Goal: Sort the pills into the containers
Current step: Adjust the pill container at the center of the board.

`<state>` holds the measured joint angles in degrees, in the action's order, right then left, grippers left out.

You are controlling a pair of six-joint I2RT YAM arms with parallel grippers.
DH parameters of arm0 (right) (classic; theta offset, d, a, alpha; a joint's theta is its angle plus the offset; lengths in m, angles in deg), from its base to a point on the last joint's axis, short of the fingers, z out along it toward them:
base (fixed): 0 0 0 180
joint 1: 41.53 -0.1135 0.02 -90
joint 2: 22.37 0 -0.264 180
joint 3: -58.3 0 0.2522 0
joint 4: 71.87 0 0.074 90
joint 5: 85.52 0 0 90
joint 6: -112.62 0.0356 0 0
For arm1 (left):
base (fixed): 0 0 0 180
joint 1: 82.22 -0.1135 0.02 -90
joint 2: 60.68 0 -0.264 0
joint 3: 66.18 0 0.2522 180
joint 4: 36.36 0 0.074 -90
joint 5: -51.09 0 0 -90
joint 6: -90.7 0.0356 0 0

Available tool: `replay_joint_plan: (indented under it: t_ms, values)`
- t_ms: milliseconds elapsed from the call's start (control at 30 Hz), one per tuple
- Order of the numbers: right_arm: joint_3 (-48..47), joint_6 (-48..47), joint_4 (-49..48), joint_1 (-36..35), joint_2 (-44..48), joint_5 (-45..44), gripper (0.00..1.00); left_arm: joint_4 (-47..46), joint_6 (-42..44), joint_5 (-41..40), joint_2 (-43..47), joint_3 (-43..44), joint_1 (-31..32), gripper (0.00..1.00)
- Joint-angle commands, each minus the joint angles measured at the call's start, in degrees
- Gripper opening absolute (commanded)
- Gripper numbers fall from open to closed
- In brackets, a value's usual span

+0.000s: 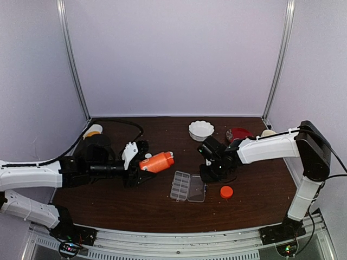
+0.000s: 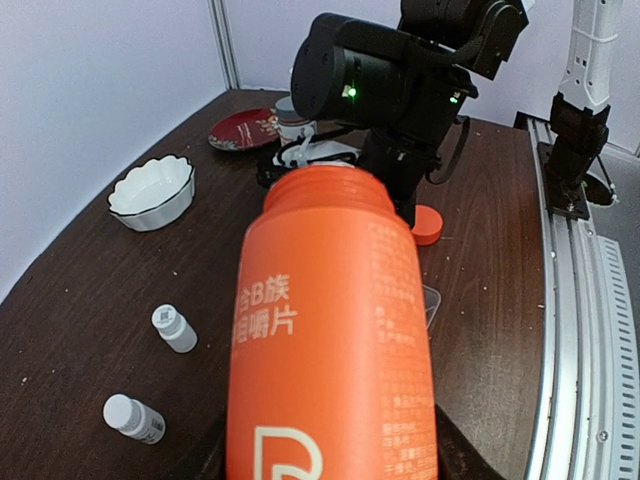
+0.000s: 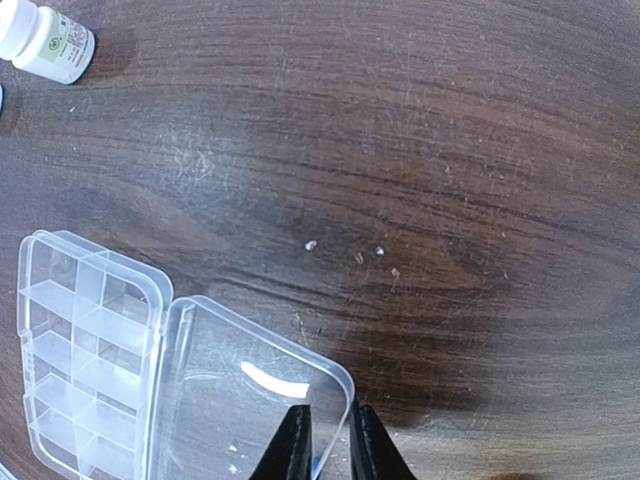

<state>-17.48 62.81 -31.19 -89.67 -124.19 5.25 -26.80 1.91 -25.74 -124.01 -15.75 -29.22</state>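
Holding: left gripper (image 1: 140,168) clamps orange bottle (image 1: 157,162).
Right gripper (image 3: 329,425): nearly closed at organiser lid (image 3: 250,390).
Next: tip pills into cells (image 3: 90,350).

L arm (image 1: 32,176) lies low, stretched rightwards. L pincer (image 1: 140,164) is horizontal, clamped round orange bottle (image 1: 158,161). R arm (image 1: 271,147) has elbow high, forearm reaching left, wrist bent down. R pincer (image 3: 328,425) points downwards, fingers (image 3: 292,445) nearly together, thin gap between.

Bottle (image 1: 157,162) left of organiser box (image 1: 187,187)
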Motion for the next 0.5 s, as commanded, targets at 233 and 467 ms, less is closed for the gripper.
replay_joint_plan:
  t_ms: [233,467]
  values:
    - [0.12,-0.20,-2.35,-0.29,-1.98,0.43,0.15,-3.32,0.14,2.34,-3.29,1.78,0.09,0.00]
    - [-0.03,-0.40,-2.86,-0.29,-1.73,0.64,0.08,-2.98,-0.90,3.90,-5.67,2.71,0.09,0.00]
